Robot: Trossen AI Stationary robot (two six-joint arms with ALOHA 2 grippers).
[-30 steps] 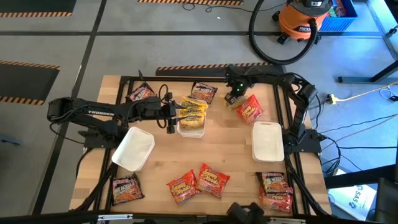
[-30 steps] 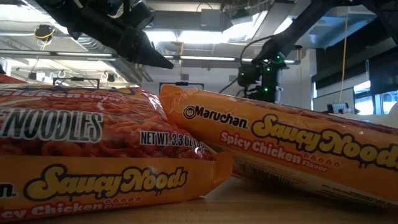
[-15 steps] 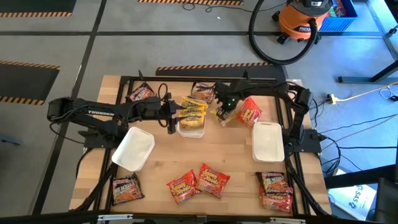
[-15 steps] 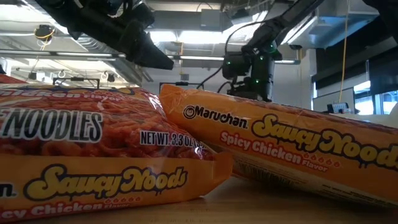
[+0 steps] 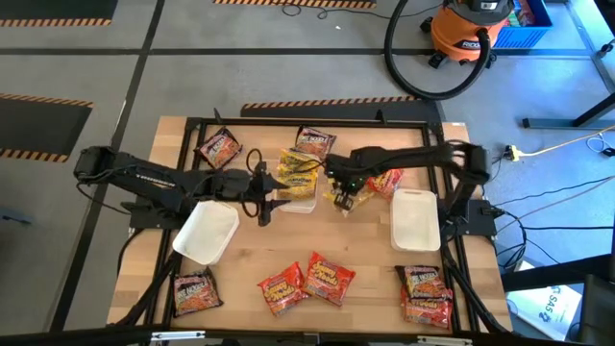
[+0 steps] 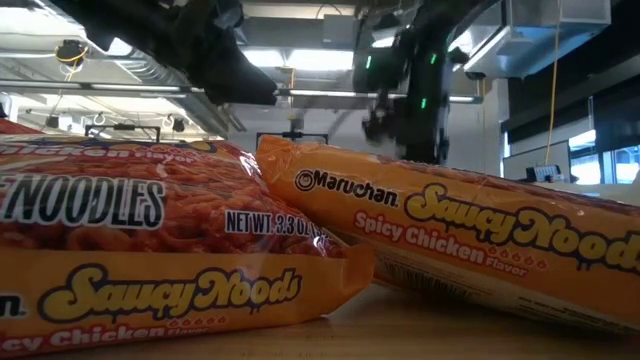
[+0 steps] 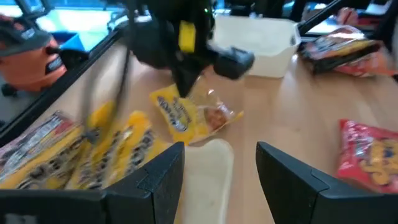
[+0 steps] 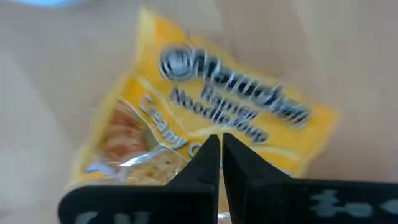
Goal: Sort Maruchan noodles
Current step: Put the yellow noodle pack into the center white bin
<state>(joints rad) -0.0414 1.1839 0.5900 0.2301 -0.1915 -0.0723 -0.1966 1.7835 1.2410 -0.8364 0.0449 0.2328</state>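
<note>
3 white trays (image 5: 207, 231), roughly 12 noodle packets (image 5: 330, 279)

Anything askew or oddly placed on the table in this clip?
Yes. The middle white tray is overfull: yellow packets pile past its rim. The right claw holds another yellow packet beside it; two trays sit empty.

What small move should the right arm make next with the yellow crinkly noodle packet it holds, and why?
Probably carry it sideways over the white rectangular plastic tray, then open. The right arm's jaws are shut on the yellow crinkly noodle packet just beside that tray, where other yellow packets already lie. The left arm's jaws wait open at the tray's other side.
</note>
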